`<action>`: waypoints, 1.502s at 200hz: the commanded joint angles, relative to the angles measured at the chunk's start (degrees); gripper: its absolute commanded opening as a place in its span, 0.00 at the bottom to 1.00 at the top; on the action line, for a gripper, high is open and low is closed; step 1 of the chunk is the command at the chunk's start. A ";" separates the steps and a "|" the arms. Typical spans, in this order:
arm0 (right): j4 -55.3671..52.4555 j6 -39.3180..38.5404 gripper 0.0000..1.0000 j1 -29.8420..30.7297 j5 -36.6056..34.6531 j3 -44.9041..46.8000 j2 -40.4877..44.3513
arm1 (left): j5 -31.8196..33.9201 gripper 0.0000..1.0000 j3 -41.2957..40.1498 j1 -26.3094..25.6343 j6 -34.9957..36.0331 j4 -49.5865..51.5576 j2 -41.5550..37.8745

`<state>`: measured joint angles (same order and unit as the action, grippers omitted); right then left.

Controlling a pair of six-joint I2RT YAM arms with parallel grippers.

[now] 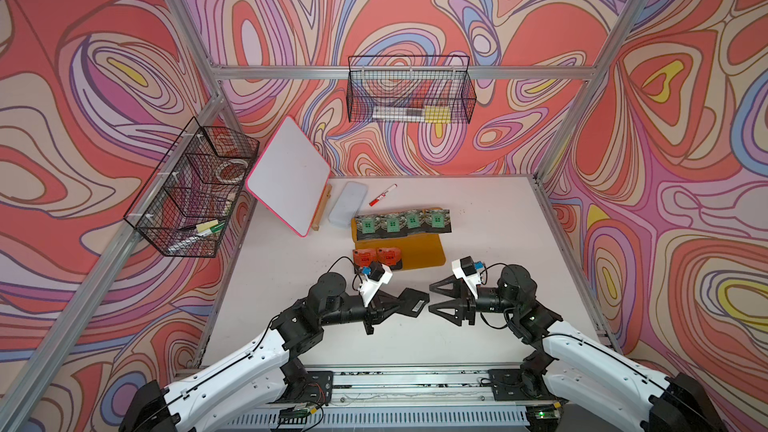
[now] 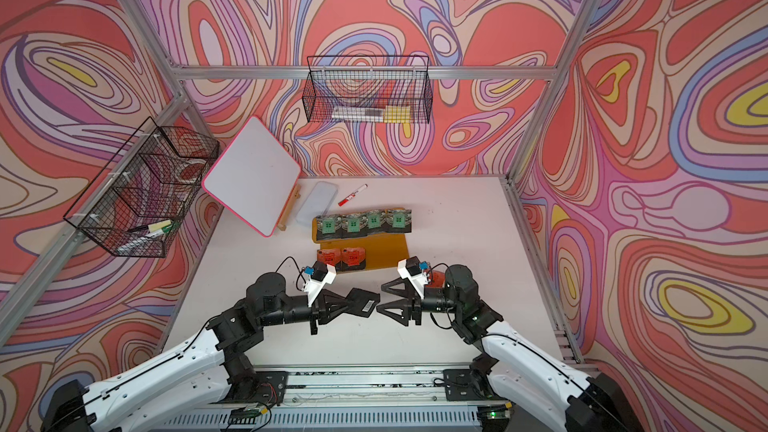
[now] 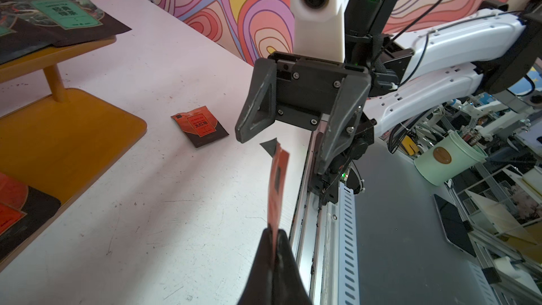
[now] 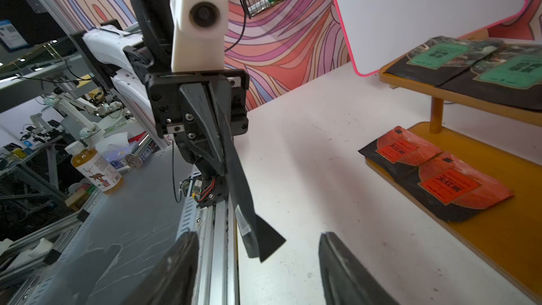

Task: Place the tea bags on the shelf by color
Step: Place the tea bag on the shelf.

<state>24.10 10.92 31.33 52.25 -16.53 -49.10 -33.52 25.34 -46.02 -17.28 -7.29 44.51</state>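
My left gripper (image 1: 400, 301) (image 3: 274, 233) is shut on one edge of an orange-red tea bag (image 1: 415, 303) (image 2: 365, 303) (image 3: 277, 183), held above the table with its black back up. Facing it, my right gripper (image 1: 432, 297) (image 4: 256, 237) stands open, its fingers either side of the bag's free corner (image 4: 264, 242) without touching. The mustard shelf (image 1: 424, 256) (image 2: 388, 251) holds several green-labelled tea bags (image 1: 401, 222) on its upper step. Two orange-red ones (image 1: 376, 257) (image 4: 431, 171) lie on the lower step. Another orange-red tea bag (image 3: 199, 126) (image 2: 436, 278) lies on the table by the right arm.
A pink-edged whiteboard (image 1: 286, 176) leans at the back left. Beside it lie a clear plastic case (image 1: 348, 203) and a red marker (image 1: 382, 195). Black wire baskets hang on the left wall (image 1: 191, 189) and back wall (image 1: 411, 89). A metal rail (image 1: 415, 380) runs along the front edge.
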 commanded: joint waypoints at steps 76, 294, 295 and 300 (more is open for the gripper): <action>-3.67 -8.95 0.64 6.24 6.91 -8.33 -6.62 | -10.17 0.00 6.38 0.49 8.54 6.58 3.01; -12.74 -10.54 0.08 7.17 3.54 -9.83 -4.95 | -4.04 0.00 5.18 1.02 9.15 13.35 -3.44; -12.75 -10.59 0.07 7.16 3.51 -9.83 -5.00 | -3.98 0.00 5.17 1.02 9.13 13.35 -3.50; -12.75 -10.61 0.04 7.16 3.48 -9.83 -5.02 | -3.92 0.00 5.08 1.02 9.10 13.35 -3.67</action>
<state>12.01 0.27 38.35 56.53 -26.79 -54.72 -38.65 30.89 -45.39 -8.54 4.54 42.44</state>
